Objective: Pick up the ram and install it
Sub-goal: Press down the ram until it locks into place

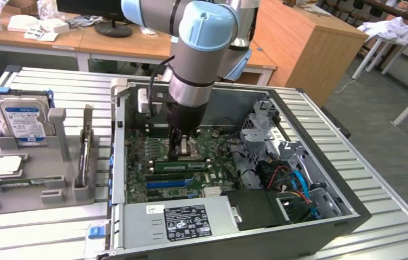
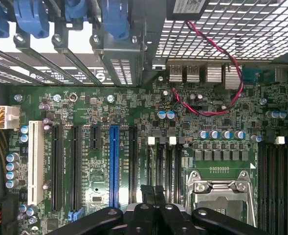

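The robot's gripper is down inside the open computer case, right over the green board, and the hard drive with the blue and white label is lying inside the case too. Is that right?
Not quite. The gripper is down inside the open computer case, over the green board. But the hard drive stands outside the case, in the grey holder on the exterior view's left.

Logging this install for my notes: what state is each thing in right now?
claw: shut, low over the motherboard.
computer case: side open, lying flat.
CPU socket: latched, no cooler.
ram: seated in a slot.
hard drive: upright in its holder.
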